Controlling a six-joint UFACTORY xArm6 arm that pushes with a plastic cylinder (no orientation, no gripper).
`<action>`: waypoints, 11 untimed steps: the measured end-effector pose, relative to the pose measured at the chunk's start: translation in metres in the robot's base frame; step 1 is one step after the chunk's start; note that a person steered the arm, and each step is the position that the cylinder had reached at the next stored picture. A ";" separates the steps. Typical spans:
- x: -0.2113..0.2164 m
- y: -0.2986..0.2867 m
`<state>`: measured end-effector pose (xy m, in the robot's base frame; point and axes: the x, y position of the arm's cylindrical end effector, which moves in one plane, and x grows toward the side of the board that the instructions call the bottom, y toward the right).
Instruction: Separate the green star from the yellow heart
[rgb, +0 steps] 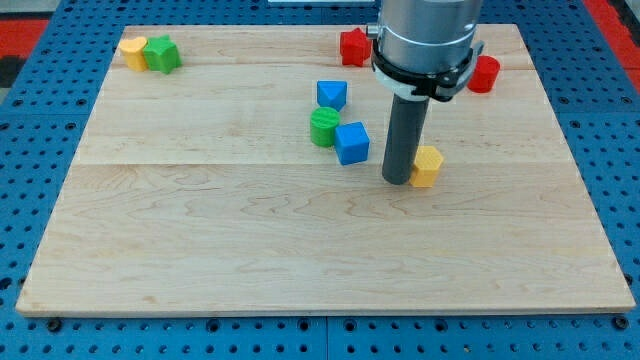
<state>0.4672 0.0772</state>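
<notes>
The green star (162, 55) sits at the board's top left corner, touching the yellow heart (133, 51) on its left. My tip (397, 181) is right of the board's middle, far from both. It stands just left of a yellow block (428, 165), touching or nearly touching it. A blue cube (352, 143) lies to the tip's left.
A green cylinder (323, 127) touches the blue cube's left side, with a blue triangular block (332, 95) above them. A red block (353, 47) and a red cylinder (484, 74) lie at the view's top, either side of the arm. The wooden board (200, 250) has blue pegboard around it.
</notes>
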 end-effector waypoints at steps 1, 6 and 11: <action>0.018 -0.083; -0.274 -0.211; -0.170 -0.216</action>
